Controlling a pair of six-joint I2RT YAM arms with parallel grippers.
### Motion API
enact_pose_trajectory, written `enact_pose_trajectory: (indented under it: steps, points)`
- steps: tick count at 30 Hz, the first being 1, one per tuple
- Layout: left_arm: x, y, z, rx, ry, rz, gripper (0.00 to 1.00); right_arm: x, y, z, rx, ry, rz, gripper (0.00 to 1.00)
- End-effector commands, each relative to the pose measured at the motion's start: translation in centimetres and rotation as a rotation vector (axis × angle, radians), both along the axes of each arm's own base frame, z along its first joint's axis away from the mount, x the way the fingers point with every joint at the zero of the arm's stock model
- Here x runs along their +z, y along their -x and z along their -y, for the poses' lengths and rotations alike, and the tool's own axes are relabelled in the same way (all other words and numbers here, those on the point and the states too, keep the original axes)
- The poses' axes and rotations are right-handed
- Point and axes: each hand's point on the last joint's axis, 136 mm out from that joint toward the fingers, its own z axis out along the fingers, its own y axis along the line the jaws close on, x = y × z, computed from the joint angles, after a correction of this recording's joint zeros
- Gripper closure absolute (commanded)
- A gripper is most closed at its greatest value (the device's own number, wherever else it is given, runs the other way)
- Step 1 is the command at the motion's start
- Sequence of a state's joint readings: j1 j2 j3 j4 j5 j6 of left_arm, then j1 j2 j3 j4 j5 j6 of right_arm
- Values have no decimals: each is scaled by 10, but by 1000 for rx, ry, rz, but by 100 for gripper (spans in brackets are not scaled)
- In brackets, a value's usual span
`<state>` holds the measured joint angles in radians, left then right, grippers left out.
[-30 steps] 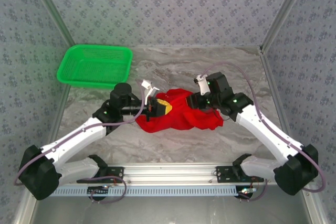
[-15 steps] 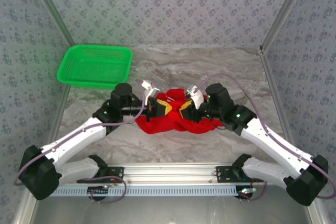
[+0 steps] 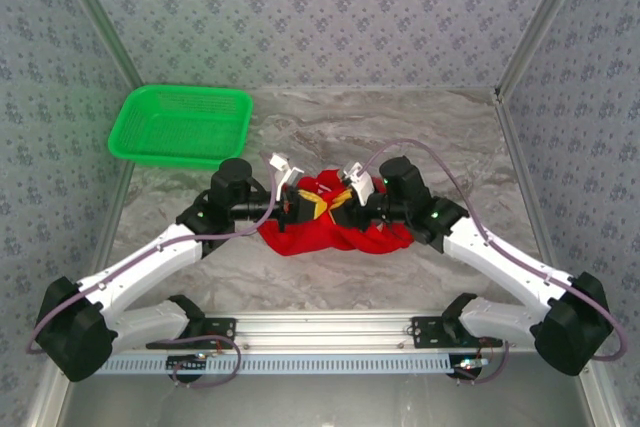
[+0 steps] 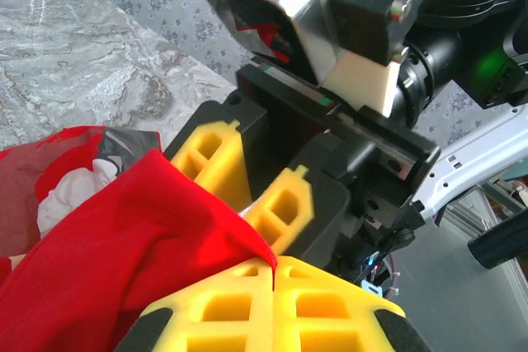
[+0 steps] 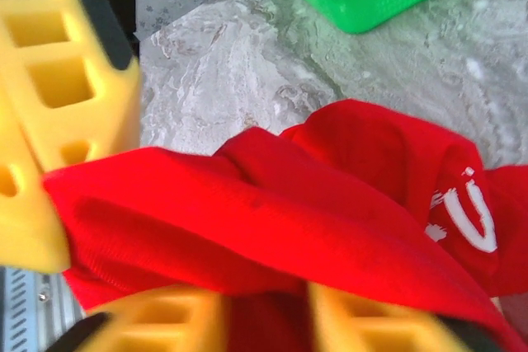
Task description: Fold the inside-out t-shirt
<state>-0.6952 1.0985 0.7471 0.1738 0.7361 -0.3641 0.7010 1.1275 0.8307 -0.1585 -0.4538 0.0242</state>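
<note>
Eyes on the inside-out t-shirt [image 3: 335, 227]: bunched in a red heap mid-table, right between the 2 arms, well apart from the green basket [image 3: 180, 125] at far left. Nipped at its left end by the left gripper [image 3: 297, 205], pressed fully together, with a thin edge of red cloth caught in the seam between the yellow fingers [image 4: 223, 311]. Taken from the right by the right gripper [image 3: 345, 209], drawn nearly together, with a fold of red running down between its pads. Parked just beside each other, tip facing tip, over the heap's middle. Showing white lettering on 1 fold at the back, left of the middle, and a pale patch tucked inside toward the right. Looks soft, light and floppy: bound to sag and trail over the marble table [image 3: 420, 137] rather than hold any shape. No fear of breakage, but fair odds of a thin pinch slipping, or of dragging 2 layers instead of 1. Best gripped at a hem, shoulder seam or collar edge, never at a loose bulge. Cannot tell from this crumple whether hem or sleeve in either grip
</note>
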Motion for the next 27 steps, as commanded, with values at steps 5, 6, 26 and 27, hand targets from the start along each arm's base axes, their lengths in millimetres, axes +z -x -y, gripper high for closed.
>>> enact_pose_trajectory:
  steps: [5, 6, 26, 27]
  points:
    - [11, -9, -13, 85, 1, 67, 100, 13, 15, 13, 34, 0, 51, 100]
    - [6, -14, -16, 113, -21, 69, 100, 18, 19, 16, 41, -21, 40, 100]
    - [-28, -26, -25, 261, -148, 48, 43, 60, -4, 22, -64, -371, -208, 100]
    - [-28, -22, -24, 264, -153, 62, 40, 61, -7, 23, -73, -379, -214, 100]
